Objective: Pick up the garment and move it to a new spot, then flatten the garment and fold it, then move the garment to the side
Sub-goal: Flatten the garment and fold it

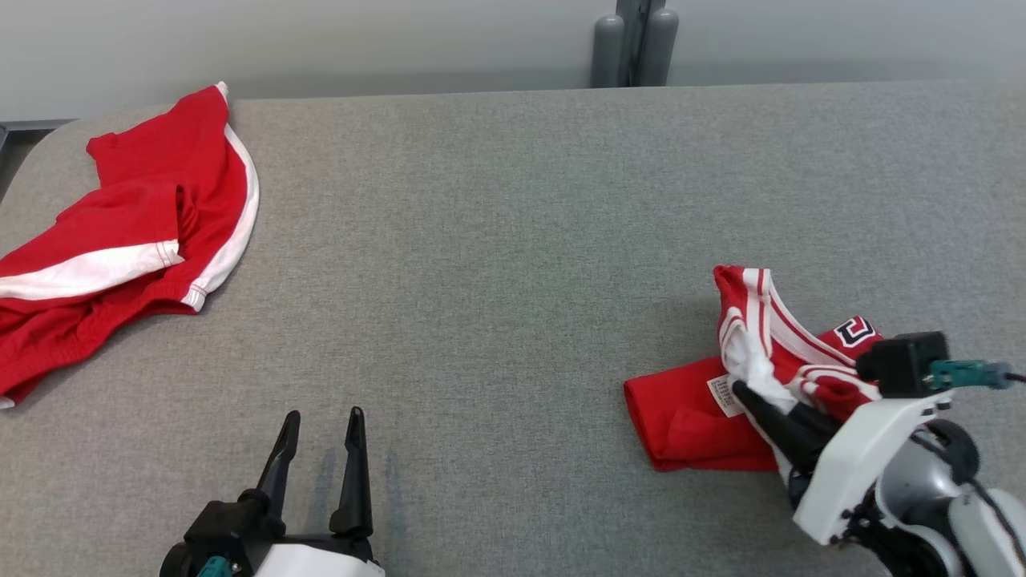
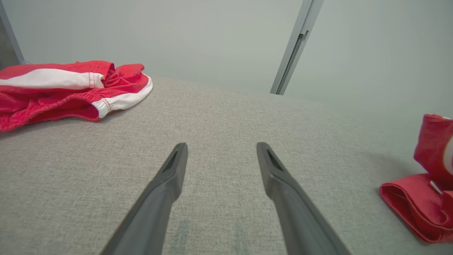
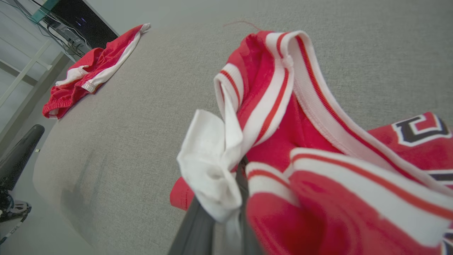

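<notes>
The right gripper (image 1: 739, 389) has its jaws closed tight on the white trim of the red jersey (image 1: 697, 417), pinching it at the bunched neck or armhole edge. I cannot tell whether the pinch takes one layer or several. The jersey lies in a rough folded bundle at the right of the grey table (image 1: 513, 240), its striped edge pulled up off the cloth below.

The left gripper (image 1: 324, 413) hovers low at the near left, jaws spread wide and empty.

To shift the bundle well, I judge a low, slow drag or a short lift is best, so the lower layers follow and do not unfold.

The middle of the table is bare. Red shorts (image 1: 136, 232) sprawl over the far left corner, well apart.
</notes>
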Robot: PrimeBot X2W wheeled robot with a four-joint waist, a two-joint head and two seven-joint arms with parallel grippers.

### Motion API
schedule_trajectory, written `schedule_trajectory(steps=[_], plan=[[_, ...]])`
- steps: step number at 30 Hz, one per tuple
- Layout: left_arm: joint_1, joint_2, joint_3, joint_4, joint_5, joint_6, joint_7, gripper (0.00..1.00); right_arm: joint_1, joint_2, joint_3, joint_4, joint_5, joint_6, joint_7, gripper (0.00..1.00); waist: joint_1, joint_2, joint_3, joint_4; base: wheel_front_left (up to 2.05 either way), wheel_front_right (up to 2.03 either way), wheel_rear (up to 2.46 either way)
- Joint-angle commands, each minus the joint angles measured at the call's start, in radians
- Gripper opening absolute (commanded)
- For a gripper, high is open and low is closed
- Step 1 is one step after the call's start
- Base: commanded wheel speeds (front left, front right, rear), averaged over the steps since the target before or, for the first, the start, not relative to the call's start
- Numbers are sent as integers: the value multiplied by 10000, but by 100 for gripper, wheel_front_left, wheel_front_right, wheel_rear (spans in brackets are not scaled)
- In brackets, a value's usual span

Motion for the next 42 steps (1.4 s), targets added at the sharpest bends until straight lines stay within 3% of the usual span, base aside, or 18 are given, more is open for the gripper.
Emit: schedule_trajectory(steps=[1, 4, 10, 11, 12, 16, 19, 23, 27, 28, 29, 31, 36, 42], plan=[[65, 32, -17, 32, -16, -14, -18, 100, -168, 168, 112, 216, -182, 6, -202, 0, 0, -1, 7, 69, 0, 0, 0], [79, 32, -62, 97, -2, -17, -18, 100, -312, 790, 563, 1012, -560, 6, -614, 0, 0, -1, -27, 230, 0, 0, 0], [170, 31, 104, 133, 4, 24, -18, 100, -557, 1097, 1174, 1856, -1070, 6, -1158, 0, 0, -1, -130, 347, 0, 0, 0], [187, 30, 130, 134, -8, 27, -18, 100, -577, 1105, 1305, 1919, -1143, 6, -1254, 31, 0, -1, -149, 338, 0, 0, 0], [230, 28, 136, 152, -21, 23, -18, 100, -530, 1098, 1480, 1942, -1142, 6, -1281, 100, 0, -1, -174, 325, 0, 0, 0], [434, 32, 159, 267, -100, 64, -18, 100, -200, 695, 2181, 1418, -1108, 6, -1434, 100, 0, -1, -451, 255, 0, 0, 0], [628, 35, 358, 255, -219, 172, -18, 100, 331, 245, 2241, 294, -946, 4, -1786, 100, 0, -1, -831, 160, 0, 0, 0], [995, 32, 662, 92, -393, 310, -16, 100, 1414, -242, 812, -1185, -991, 3, -2472, 100, 0, -1, -1250, -14, 0, 0, 0], [1194, 32, 681, -126, -553, 403, -16, 100, 2264, -172, -1030, -1414, -1455, 6, -3130, 100, 0, -1, -1386, -198, 0, 0, 0], [1214, 30, 631, -143, -590, 401, -18, 100, 2349, -131, -1327, -1246, -1692, 6, -3311, 86, 0, -1, -1389, -226, 0, 0, 0], [1191, 30, 578, -153, -590, 394, -16, 100, 2406, -19, -1590, -1002, -1880, 6, -3512, 40, 0, -1, -1377, -249, 0, 0, 0], [1087, 35, 500, -174, -591, 403, -16, 100, 2347, 46, -1746, -287, -2432, 6, -3818, 0, 0, -1, -1313, -279, 0, 0, 0], [793, 35, 320, -154, -444, 327, -18, 100, 1446, 255, -1272, 1389, -3259, 6, -4429, 0, 0, -1, -998, -271, 0, 0, 0], [497, 36, 296, -3, -290, 159, -18, 100, 4, 874, 52, 3936, -4144, 6, -5336, 0, 0, -1, -717, -40, 0, 0, 0]])
